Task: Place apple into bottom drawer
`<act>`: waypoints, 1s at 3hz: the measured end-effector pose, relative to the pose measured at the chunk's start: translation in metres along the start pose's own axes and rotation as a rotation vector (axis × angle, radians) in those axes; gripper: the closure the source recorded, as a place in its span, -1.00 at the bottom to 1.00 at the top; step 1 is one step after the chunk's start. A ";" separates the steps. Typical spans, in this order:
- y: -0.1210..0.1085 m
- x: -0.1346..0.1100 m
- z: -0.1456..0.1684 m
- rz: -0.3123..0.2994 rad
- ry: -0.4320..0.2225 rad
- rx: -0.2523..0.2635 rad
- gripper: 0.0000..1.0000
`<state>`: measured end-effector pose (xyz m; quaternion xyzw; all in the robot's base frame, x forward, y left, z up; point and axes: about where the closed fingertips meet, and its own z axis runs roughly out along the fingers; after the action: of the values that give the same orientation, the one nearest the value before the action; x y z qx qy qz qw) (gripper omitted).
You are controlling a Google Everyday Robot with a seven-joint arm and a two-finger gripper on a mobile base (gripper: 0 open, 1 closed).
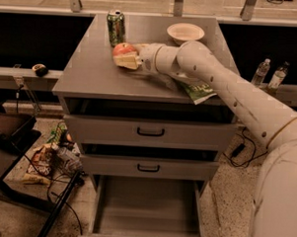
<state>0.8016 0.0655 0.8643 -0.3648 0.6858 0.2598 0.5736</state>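
Note:
The red-orange apple (124, 49) is between my closing fingers, still resting on the grey cabinet's top (91, 73), right of the green soda can (116, 27). The pale fingers (127, 61) close around the apple's lower side. My white arm (224, 89) reaches in from the right across the cabinet top. The bottom drawer (147, 207) is pulled out below, its flat grey floor bare. The two upper drawers with black handles are shut.
A white bowl (185, 31) stands at the back right of the top. A green bag (201, 90) lies under my arm. Two water bottles (269, 76) stand at the right. Snack bags and cables (50, 158) litter the floor at the left.

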 end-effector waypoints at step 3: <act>0.026 -0.065 -0.098 -0.075 -0.023 0.190 1.00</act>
<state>0.7274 0.0185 0.9463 -0.3311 0.6866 0.1760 0.6229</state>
